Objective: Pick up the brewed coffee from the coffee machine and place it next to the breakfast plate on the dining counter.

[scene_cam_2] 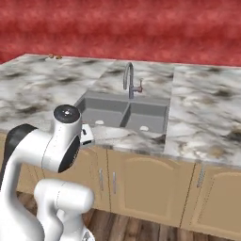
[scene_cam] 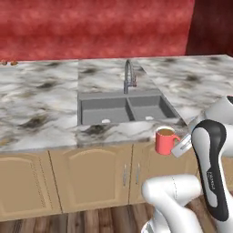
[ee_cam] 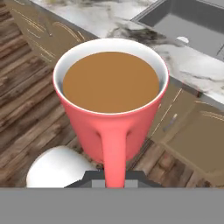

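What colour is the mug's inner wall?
White, above the brown coffee; the mug is red outside. Hand view shows it best.

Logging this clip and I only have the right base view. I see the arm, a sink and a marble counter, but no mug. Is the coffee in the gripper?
Observer: Yes. In the left base view the red mug hangs at the gripper, held off the front edge of the dining counter.
Operator: Spilled?
Observer: The hand view shows the mug upright, coffee level below the rim.
Operator: How is it gripped?
Observer: By its handle, which runs down to the hand.
Operator: Plate in sight?
Observer: The left base view shows brown pastries at the counter's far left.
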You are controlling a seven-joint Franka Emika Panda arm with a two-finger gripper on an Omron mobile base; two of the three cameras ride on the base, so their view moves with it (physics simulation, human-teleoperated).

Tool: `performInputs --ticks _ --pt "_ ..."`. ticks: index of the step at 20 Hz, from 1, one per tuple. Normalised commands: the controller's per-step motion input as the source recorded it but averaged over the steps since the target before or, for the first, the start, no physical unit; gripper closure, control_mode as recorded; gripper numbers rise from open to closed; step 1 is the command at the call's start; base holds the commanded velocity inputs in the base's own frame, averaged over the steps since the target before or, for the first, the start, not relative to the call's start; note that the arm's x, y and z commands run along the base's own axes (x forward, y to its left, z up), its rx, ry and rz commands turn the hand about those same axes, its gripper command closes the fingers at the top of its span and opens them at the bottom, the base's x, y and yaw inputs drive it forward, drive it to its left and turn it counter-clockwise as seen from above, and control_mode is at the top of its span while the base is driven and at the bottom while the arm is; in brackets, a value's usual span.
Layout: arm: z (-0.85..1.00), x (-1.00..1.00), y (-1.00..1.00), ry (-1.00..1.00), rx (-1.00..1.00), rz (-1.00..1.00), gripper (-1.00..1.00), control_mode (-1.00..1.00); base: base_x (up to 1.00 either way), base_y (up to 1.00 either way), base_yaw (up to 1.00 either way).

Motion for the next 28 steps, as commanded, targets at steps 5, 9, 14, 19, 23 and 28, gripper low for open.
performInputs --ticks 5,9,14,19,23,28 --pt "0.00 0.00 0.00 0.00 0.00 0.00 1.00 1.00 0.00 1.00 0.48" --pt "0.00 0.00 0.00 0.00 0.00 0.00 1.00 1.00 0.09 1.00 0.45" --pt "0.00 0.00 0.00 0.00 0.00 0.00 1.00 1.00 0.31 1.00 0.39" --pt "0.00 0.00 0.00 0.00 0.00 0.00 1.00 1.00 0.41 1.00 0.34" --pt "0.00 0.00 0.00 0.00 0.00 0.00 1.00 1.00 0.49 1.00 0.34" --pt "0.00 0.00 0.00 0.00 0.00 0.00 1.00 1.00 0.58 1.00 0.33"
